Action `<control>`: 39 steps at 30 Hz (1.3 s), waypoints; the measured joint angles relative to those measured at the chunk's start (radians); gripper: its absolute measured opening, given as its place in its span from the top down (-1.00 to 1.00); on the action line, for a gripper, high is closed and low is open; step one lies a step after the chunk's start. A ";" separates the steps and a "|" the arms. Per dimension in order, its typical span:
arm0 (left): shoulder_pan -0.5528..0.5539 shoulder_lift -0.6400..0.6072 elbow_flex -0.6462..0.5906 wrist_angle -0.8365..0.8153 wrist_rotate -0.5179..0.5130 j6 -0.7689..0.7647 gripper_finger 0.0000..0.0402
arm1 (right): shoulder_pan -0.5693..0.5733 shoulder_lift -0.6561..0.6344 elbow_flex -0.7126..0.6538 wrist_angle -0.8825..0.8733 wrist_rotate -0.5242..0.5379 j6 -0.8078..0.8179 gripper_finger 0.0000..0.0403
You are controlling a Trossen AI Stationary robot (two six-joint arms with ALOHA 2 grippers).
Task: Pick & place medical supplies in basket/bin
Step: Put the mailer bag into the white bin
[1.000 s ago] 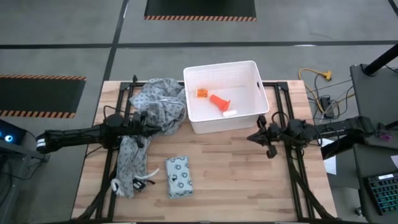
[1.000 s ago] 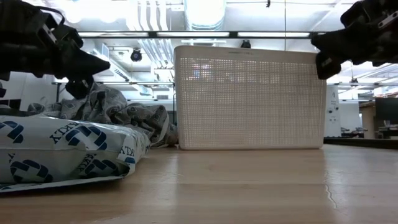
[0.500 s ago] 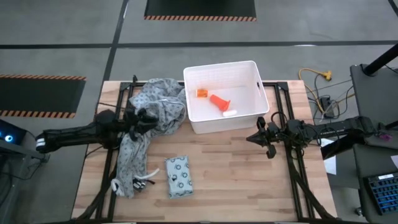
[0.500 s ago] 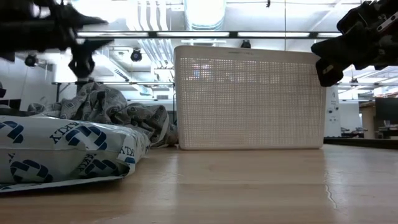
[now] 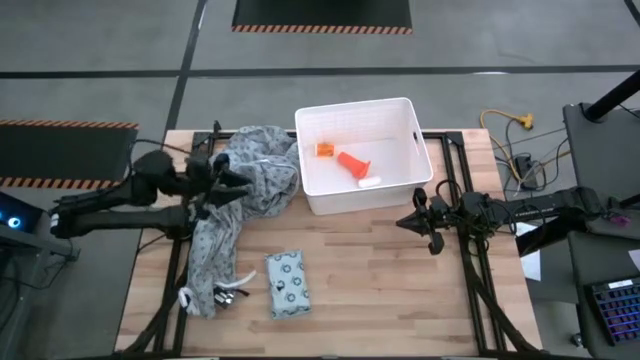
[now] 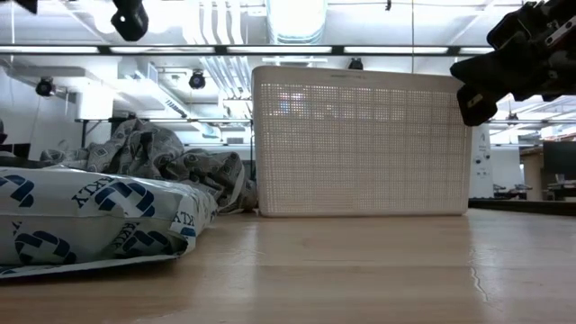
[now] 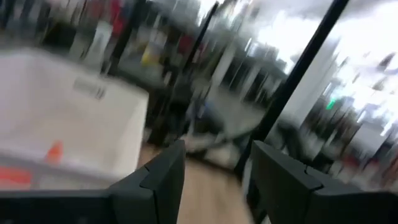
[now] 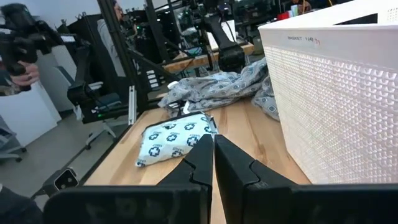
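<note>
The white perforated bin (image 5: pixel 412 150) stands at the table's far middle. Inside it lie an orange tapered piece (image 5: pixel 352 163), a small orange piece (image 5: pixel 324 150) and a tiny white piece (image 5: pixel 369 183). The pale-green packet with ring dots (image 5: pixel 288 283) lies flat on the table near the front; it also shows in the low view (image 6: pixel 90 220). My left gripper (image 5: pixel 228 182) is open and empty, raised above a grey patterned cloth (image 5: pixel 245 175) left of the bin. My right gripper (image 5: pixel 415 222) is shut and empty, hovering by the bin's near right corner.
The grey cloth spreads from the bin's left wall down toward the near left. A small white and black item (image 5: pixel 225 293) lies by its lower end, left of the packet. Bare wood lies between the packet and my right gripper. Black frame rails (image 5: pixel 470 270) run along the table's sides.
My left gripper has risen high above the cloth, leaving the top of the low view, and drawn back a little toward the table's far left while tipping upward. My right gripper has kept still. Nothing on the table has moved.
</note>
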 joint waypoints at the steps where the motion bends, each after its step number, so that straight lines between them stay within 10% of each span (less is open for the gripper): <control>1: -0.002 0.025 0.037 -0.067 0.001 0.032 0.17 | 0.000 0.000 0.000 0.000 0.000 0.000 0.96; 17: -0.096 0.364 0.473 -0.633 0.093 0.141 0.23 | 0.000 0.000 0.000 0.000 0.000 0.000 0.96; 29: -0.287 0.568 0.615 -0.631 0.106 0.230 0.19 | -0.001 0.000 0.000 -0.005 -0.001 0.000 0.96; 39: -0.300 0.698 0.571 -0.637 0.222 0.266 -0.32 | 0.000 0.000 0.000 -0.006 -0.001 0.000 0.96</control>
